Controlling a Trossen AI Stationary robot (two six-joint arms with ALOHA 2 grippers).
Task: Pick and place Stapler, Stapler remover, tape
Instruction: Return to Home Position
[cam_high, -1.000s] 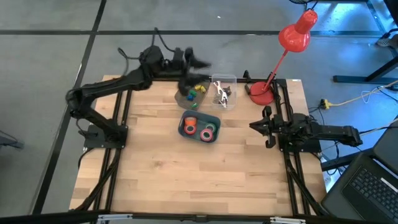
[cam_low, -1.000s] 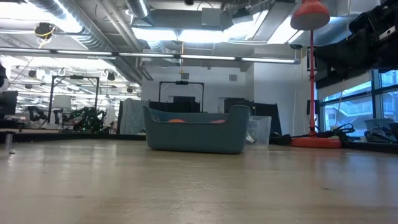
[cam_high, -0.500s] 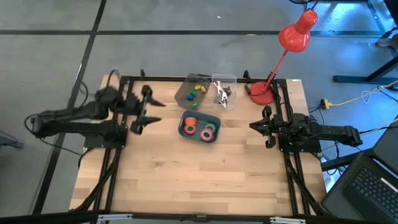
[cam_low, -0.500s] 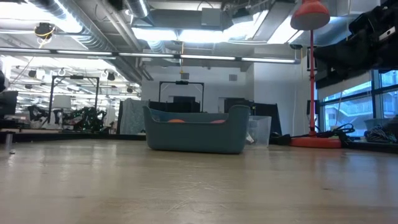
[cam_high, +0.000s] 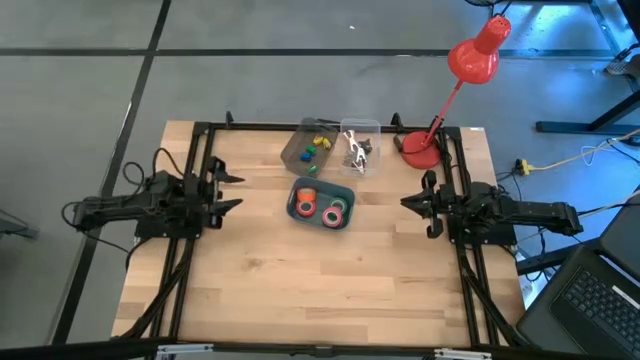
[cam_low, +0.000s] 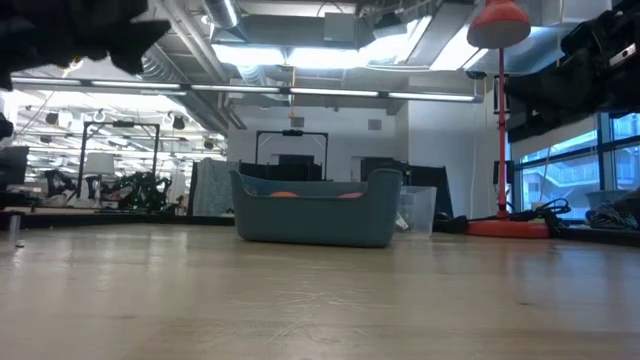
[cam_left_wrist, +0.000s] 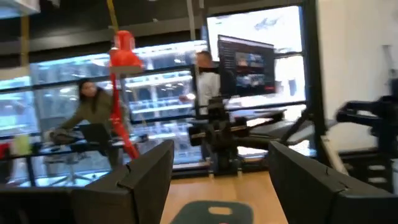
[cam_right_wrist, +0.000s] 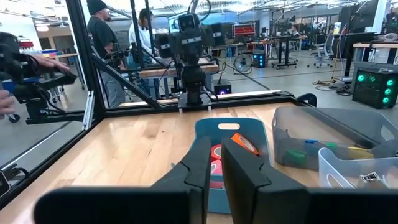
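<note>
Red, orange and green tape rolls lie in a blue bin at the table's middle. Behind it a clear bin holds small green, yellow and blue pieces; whether these are staplers I cannot tell. The clear bin beside it holds small metal pieces that look like staple removers. My left gripper hovers open near the table's left edge, pointing at the blue bin, with nothing between its fingers. My right gripper is shut and bare near the right edge, also pointing at the blue bin.
A red desk lamp stands with its base on the far right corner, its head past the far edge. Black frame rails run along the far edge and both sides. Bare wood lies in front of the bins. People stand beyond the table.
My left arm has swung away from above the clear bins at the far edge, down and back toward the table's left edge, and now hovers well above the table there. Its fingers have stayed apart. The bins and my right arm have kept still.
</note>
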